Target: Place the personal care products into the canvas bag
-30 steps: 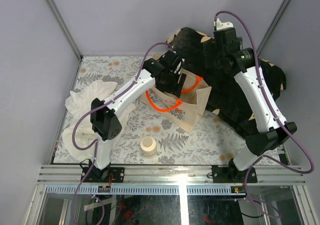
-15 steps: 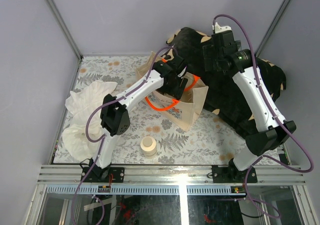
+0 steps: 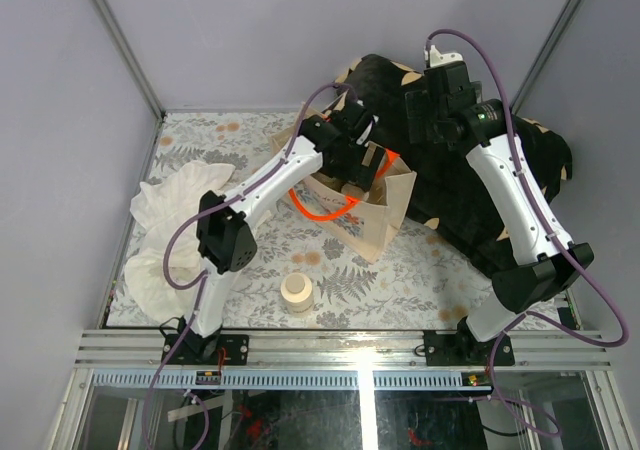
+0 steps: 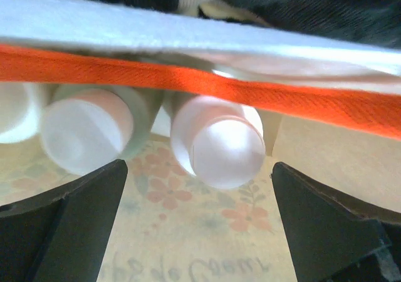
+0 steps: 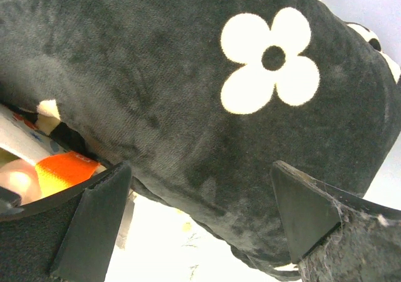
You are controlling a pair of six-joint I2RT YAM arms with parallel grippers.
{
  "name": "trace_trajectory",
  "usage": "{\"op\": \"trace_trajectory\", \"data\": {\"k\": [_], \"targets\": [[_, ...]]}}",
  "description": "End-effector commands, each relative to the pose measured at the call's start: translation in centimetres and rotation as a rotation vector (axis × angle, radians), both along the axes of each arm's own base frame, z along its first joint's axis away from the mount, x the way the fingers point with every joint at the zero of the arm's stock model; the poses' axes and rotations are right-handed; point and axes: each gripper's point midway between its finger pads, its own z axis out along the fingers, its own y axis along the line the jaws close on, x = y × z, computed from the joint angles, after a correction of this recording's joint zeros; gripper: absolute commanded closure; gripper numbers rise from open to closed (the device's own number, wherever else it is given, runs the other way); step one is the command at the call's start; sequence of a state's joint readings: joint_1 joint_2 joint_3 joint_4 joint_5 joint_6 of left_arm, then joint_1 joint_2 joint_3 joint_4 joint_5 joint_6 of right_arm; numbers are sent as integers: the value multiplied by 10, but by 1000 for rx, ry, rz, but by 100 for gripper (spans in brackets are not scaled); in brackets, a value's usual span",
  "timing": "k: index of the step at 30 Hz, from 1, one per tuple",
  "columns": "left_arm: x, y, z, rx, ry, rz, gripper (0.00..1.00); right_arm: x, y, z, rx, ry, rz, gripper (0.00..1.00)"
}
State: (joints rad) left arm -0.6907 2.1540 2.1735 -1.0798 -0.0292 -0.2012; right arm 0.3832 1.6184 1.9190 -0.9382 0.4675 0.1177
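Your left gripper (image 4: 198, 169) hangs wide open and empty over the beige floral canvas bag with orange handles (image 3: 385, 222), where cream-capped cylindrical bottles (image 4: 218, 143) already lie, so next lift clear and fetch the small cream bottle (image 3: 297, 291) at the bag's 7 o'clock.

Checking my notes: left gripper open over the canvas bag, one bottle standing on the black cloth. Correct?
No. The top view shows the bottle standing on the floral table cover, not the black cloth. The left gripper is open over the canvas bag.
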Motion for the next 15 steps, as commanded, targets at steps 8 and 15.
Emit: {"op": "trace_trajectory", "data": {"k": [8, 15], "targets": [[10, -4, 148, -275, -309, -13, 0, 0, 36, 4, 137, -2, 179, 1], [-26, 57, 204, -235, -424, 89, 0, -5, 74, -1, 240, 21, 376, 0]]}}
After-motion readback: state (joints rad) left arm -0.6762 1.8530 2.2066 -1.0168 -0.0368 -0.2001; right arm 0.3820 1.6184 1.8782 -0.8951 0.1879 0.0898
